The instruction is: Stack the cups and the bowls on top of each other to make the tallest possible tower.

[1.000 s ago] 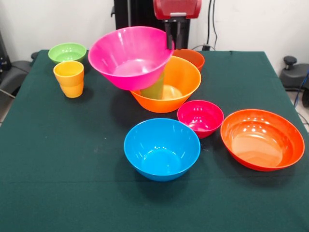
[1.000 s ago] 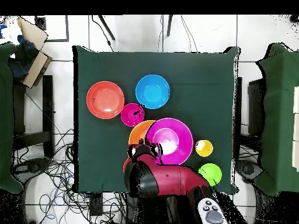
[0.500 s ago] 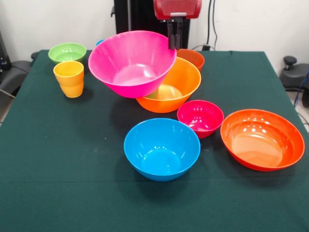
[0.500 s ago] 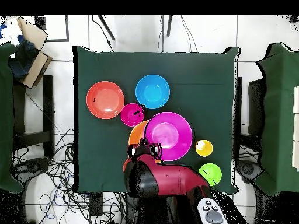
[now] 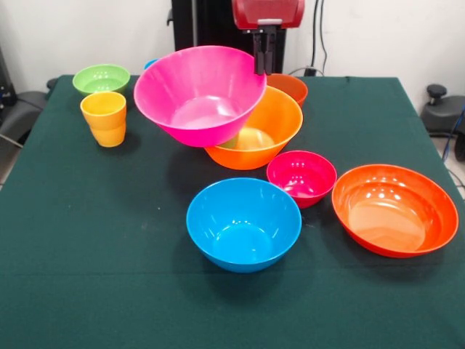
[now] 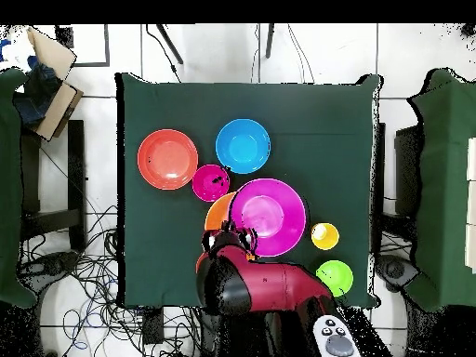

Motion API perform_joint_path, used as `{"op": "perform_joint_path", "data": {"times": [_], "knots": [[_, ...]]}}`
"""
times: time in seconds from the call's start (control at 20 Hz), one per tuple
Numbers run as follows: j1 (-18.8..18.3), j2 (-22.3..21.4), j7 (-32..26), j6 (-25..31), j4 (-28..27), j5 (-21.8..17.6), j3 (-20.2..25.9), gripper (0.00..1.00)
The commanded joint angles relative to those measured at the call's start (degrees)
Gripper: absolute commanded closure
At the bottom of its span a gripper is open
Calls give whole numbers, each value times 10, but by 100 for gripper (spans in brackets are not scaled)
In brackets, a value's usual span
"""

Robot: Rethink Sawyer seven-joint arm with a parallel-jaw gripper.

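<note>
The big pink bowl (image 5: 200,94) (image 6: 268,217) sits tilted over the big orange bowl (image 5: 270,127) (image 6: 218,212). It rests on a green cup (image 5: 230,142), of which only a sliver shows under it. My gripper (image 5: 261,62) (image 6: 232,244) is shut on the pink bowl's right rim. A small orange-red bowl (image 5: 292,86) stands behind the orange one. A blue edge (image 5: 150,64) peeks out behind the pink bowl. Standing apart are the yellow-orange cup (image 5: 104,118) (image 6: 324,236), the small green bowl (image 5: 101,78) (image 6: 335,277), the blue bowl (image 5: 243,223) (image 6: 243,146), the small magenta bowl (image 5: 301,177) (image 6: 211,182) and the wide red-orange bowl (image 5: 394,209) (image 6: 167,159).
The dark green table (image 5: 87,240) (image 6: 325,121) carries everything. Other green tables stand at both sides of it in the overhead view. Cables (image 6: 84,270) lie on the floor by the robot's base.
The pink bowl has sunk lower and levelled out over the orange bowl, hiding most of the green cup. Over the last half second almost nothing moved.
</note>
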Motion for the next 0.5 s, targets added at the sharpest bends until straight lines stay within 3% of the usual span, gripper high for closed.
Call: {"op": "perform_joint_path", "data": {"times": [0.05,0.5], "knots": [[24,41,63,1,-29,-16,8,100],[85,52,89,-23,-27,5,-33,100]]}}
